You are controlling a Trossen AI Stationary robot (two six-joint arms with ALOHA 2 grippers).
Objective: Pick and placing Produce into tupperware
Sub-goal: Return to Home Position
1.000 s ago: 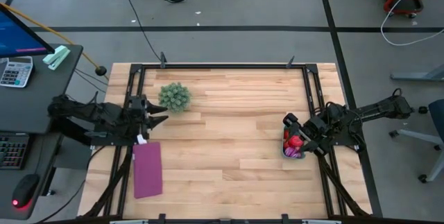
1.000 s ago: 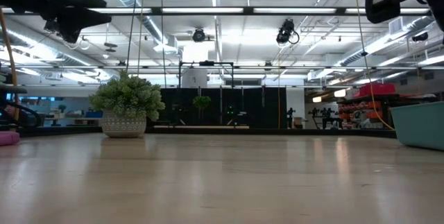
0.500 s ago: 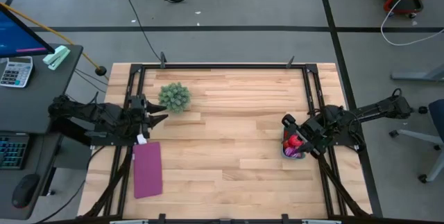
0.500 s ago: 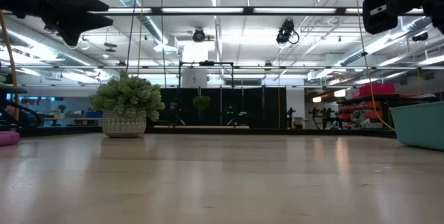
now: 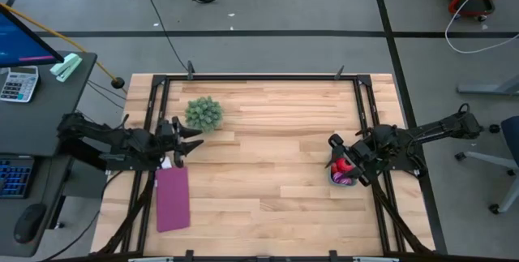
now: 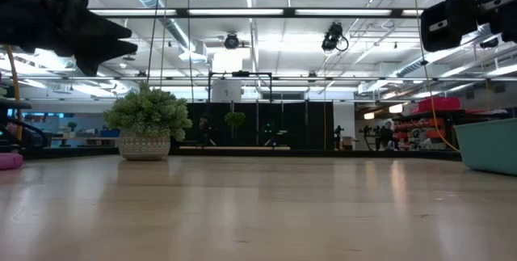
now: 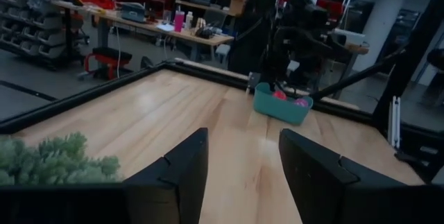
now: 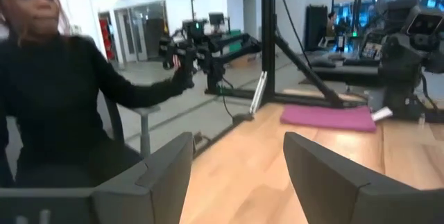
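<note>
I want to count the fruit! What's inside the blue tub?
Red and pink fruit pieces lie inside the tub. The right hand above covers part of it, so a full count isn't possible.

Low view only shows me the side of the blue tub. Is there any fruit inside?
Observer: Yes. From above, red and pink fruit sits piled in the tub.
Operator: Is a gripper holding a piece?
Observer: No. The right gripper, up over the tub, is open with nothing between its fingers.
Operator: And the other one?
Observer: The left gripper is open and empty too, across the table beside the plant.
</note>
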